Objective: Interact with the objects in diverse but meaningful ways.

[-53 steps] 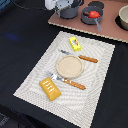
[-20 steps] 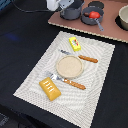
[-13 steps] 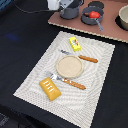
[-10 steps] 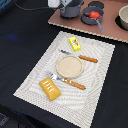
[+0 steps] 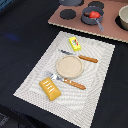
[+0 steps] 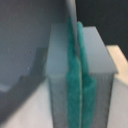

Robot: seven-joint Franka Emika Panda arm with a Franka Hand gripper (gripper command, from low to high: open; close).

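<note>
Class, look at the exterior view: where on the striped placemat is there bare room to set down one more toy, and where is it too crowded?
Bare patches on the striped placemat: the exterior view's right side, beyond the wooden-handled knife, and the near corner below the wooden-handled fork. Crowded: the middle, where round tan plate, yellow box with red label and orange ridged block cluster.

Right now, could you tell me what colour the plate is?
The plate is tan, clearest in the exterior view.

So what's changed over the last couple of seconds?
The arm that hung over the stove board has moved out of the exterior view, and a grey pot there was picked up. The pot with the tomato, yellow box, orange block and plate stayed put.
</note>
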